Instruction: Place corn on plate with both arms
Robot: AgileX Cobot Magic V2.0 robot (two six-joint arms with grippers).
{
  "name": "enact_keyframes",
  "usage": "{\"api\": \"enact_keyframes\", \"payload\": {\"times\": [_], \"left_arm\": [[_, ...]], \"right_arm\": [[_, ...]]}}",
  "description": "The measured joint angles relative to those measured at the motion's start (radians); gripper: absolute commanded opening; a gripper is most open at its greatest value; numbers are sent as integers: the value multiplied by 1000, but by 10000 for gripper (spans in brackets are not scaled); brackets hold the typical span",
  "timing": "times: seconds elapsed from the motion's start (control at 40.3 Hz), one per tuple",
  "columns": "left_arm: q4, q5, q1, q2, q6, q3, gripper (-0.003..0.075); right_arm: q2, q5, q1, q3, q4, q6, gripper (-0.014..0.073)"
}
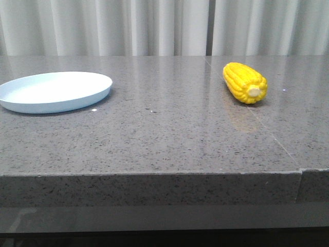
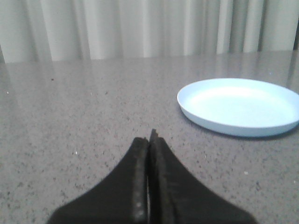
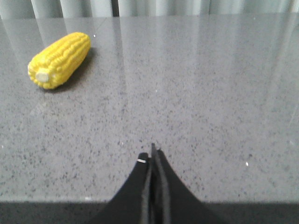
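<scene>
Corn (image 1: 245,82) lies on its side on the right half of the grey stone table (image 1: 154,139), its pale stub end turned toward my side and its length running away toward the curtain (image 1: 154,25). Nothing touches it. The light-blue plate (image 1: 54,91) sits well apart from it on the far left, and I see nothing on it.

My 2 grippers show only in the wrist views. The left gripper (image 2: 150,140) has its 2 prongs pressed together with nothing between them, well above bare stone, and the plate lies ahead of it and off to one side. The right gripper (image 3: 153,156) is pressed together the same way, holding nothing, near the table's front edge, with the corn ahead and off to the side.

I judge the task has not started: the cob is untouched and far from the plate. The layout suits a split job, since the cob lies on my right arm's side and the plate on my left arm's. I would spread the right prongs before reaching, then close across the cob's thick middle, because a round cob lying flat may roll if I nudge it off-centre. A handover between arms near mid-table seems likely.
</scene>
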Motion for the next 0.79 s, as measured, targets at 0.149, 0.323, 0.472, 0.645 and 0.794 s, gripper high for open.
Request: {"api": "enact_keyframes", "payload": {"times": [0.149, 0.323, 0.472, 0.645, 0.794], "left_arm": [[-5, -192, 0, 0, 0, 0, -20], [-5, -216, 0, 0, 0, -58, -20], [0, -56, 0, 22, 0, -211, -20], [0, 136, 0, 205, 0, -372, -20], [0, 164, 0, 363, 0, -431, -20]], "right_arm": [[0, -23, 0, -14, 0, 0, -90], [0, 0, 0, -135, 0, 0, -90], [34, 118, 0, -290, 0, 0, -90], [211, 205, 0, -437, 46, 0, -90], [368, 210, 0, -508, 87, 0, -90]]}}
